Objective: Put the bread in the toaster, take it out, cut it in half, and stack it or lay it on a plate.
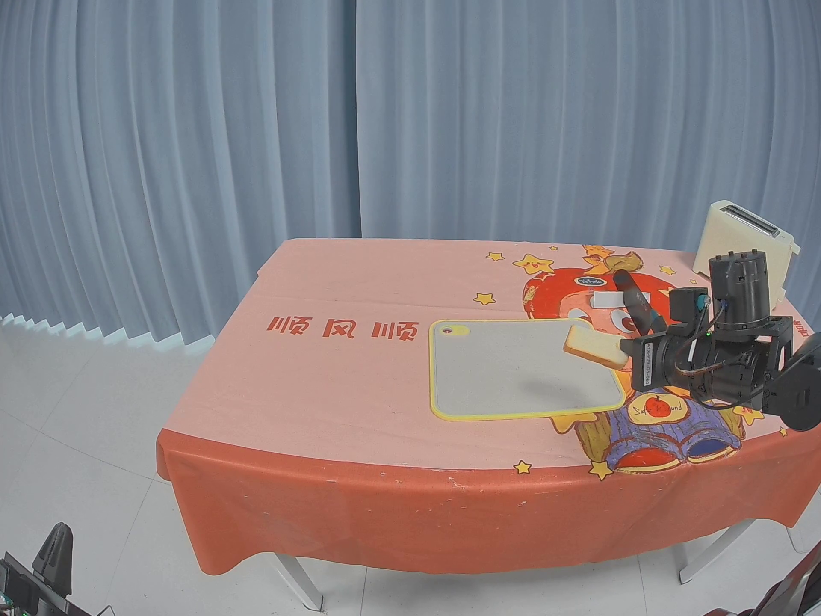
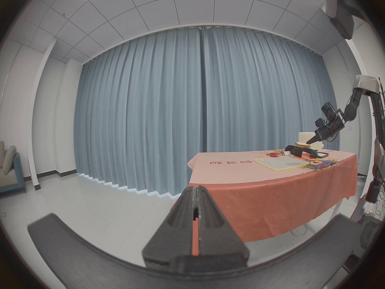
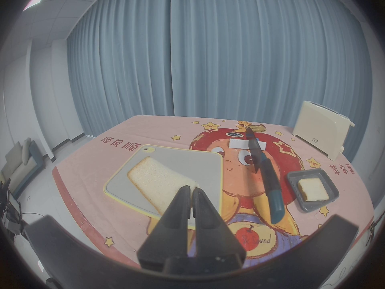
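Note:
A pale slice of bread hangs above the right edge of the grey, yellow-rimmed cutting board. My right gripper is shut on one end of the slice. The cream toaster stands at the table's far right corner. A dark-handled knife lies to the right of the board. A small grey plate holds another piece of bread. My left gripper is shut on nothing, low and well left of the table.
The table has a pink-orange printed cloth hanging over its front edge. A white label lies by the knife. Blue curtains hang close behind the table. The left third of the tabletop is bare cloth.

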`<state>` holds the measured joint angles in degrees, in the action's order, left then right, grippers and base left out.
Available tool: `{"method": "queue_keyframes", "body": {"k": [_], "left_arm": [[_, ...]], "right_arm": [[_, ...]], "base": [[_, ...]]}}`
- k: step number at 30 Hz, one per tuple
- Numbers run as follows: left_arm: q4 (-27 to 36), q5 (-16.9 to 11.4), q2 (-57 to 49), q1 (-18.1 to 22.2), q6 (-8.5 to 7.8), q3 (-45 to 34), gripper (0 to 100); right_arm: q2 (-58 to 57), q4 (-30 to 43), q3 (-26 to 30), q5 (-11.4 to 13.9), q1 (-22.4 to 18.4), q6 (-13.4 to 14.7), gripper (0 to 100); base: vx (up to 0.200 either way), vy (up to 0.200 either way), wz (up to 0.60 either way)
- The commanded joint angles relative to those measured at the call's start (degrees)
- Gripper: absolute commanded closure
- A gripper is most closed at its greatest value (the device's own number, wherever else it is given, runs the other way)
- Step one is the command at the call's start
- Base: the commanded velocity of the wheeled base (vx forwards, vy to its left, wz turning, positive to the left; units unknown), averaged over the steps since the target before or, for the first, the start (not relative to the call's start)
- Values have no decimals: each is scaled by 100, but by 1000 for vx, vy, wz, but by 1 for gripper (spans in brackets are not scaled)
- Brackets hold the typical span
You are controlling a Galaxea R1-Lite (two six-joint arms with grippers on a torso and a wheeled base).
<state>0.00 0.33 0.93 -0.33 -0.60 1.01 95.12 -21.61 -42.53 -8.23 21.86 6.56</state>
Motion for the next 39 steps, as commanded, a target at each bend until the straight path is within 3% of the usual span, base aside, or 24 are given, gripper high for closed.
{"method": "queue_keyframes", "body": {"k": [1,14,17,22,27,30,39], "left_arm": [[0,2,-5,-2,-2,-101,100],[0,20,-5,-2,-2,-101,100],[0,20,-14,-2,-2,-101,100],[0,20,-14,-2,-2,-101,100],[0,20,-14,-2,-2,-101,100],[0,20,-14,-2,-2,-101,100],[0,11,-14,-2,-2,-101,100]], "right_arm": [[-134,-10,96,5,-59,-5,100],[-363,-27,175,49,-120,-146,100],[-389,-27,184,260,-243,-164,100],[-424,-36,175,410,-516,-252,100],[-565,-212,184,726,-832,-375,100],[-583,-379,237,1043,-955,-392,100],[-468,-458,272,1095,-1114,-568,100]], "base": [[0,-200,0],[0,-200,0],[0,-200,0],[0,-200,0],[0,-200,0],[0,-200,0],[0,-111,0]]}}
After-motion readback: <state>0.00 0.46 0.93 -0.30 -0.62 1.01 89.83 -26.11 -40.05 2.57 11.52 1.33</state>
